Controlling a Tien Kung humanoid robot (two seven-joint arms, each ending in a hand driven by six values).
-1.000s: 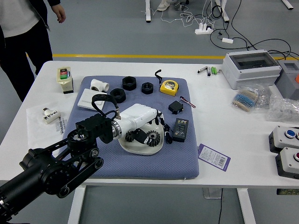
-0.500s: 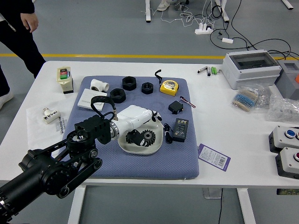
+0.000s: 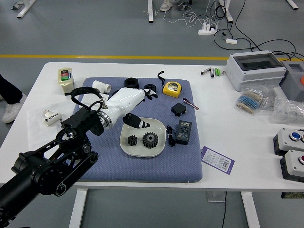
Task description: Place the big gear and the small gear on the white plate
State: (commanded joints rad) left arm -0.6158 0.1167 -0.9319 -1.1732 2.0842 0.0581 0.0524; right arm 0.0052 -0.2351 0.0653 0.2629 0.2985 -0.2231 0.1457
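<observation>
White plate [image 3: 159, 129] set on the blue-grey mat [image 3: 142, 173] over the bench [image 3: 237, 178]; a black cable [image 3: 171, 137] is bunched just beside its right rim. Right of that, a black box [image 3: 183, 132] is laid with its long axis near to far. Farther off, a small black block [image 3: 178, 109] and a yellow tape measure [image 3: 172, 89] are seen. Two dark rings [image 3: 131, 83] lie at the mat's far side, partly masked by the left hand [image 3: 118, 108]. A purple-edged card [image 3: 217, 160] is slanted just beyond the mat's right edge. On the left, a white bottle [image 3: 66, 81] is noted; beyond the bench, a person's shoe [image 3: 14, 109].

The plate's far-left edge is overhung by the left hand, open and empty, its fingers extended toward far right, thumb held apart.

Both gears are carried on the plate, laid flat: small gear [image 3: 132, 140] left, big gear [image 3: 150, 140] right, a gap between. Faces turned up; outlines roughly round, so a long axis cannot be told for either.
</observation>
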